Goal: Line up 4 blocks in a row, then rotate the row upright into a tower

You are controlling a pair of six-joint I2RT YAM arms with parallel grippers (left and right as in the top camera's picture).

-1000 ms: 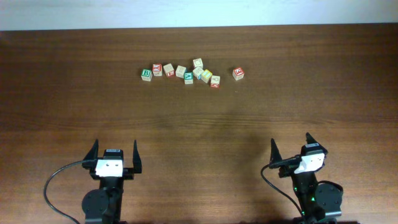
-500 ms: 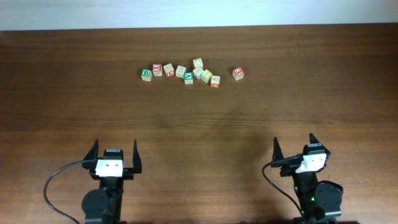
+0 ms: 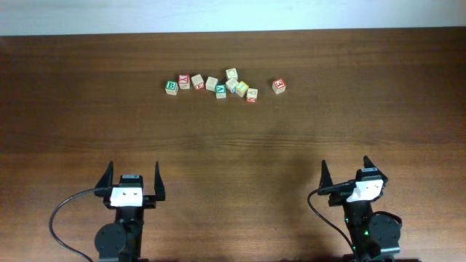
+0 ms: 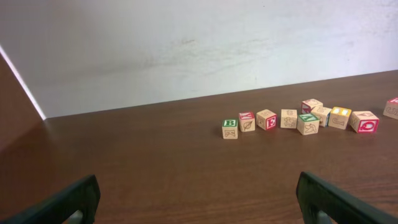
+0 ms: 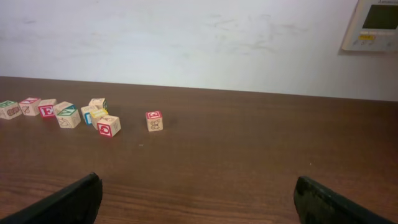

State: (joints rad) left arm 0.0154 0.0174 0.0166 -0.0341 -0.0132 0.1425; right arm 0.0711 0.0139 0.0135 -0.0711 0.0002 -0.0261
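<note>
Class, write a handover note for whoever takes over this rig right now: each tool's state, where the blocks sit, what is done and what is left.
Left tool: open, empty, at the near edge of the table.
Right tool: open, empty, also at the near edge.
Blocks: a loose row near the far edge, with one red-faced block apart from it on the right tool's side.
Done: no block is touched or held; no rotation can be confirmed.
Left: rotate four blocks.
</note>
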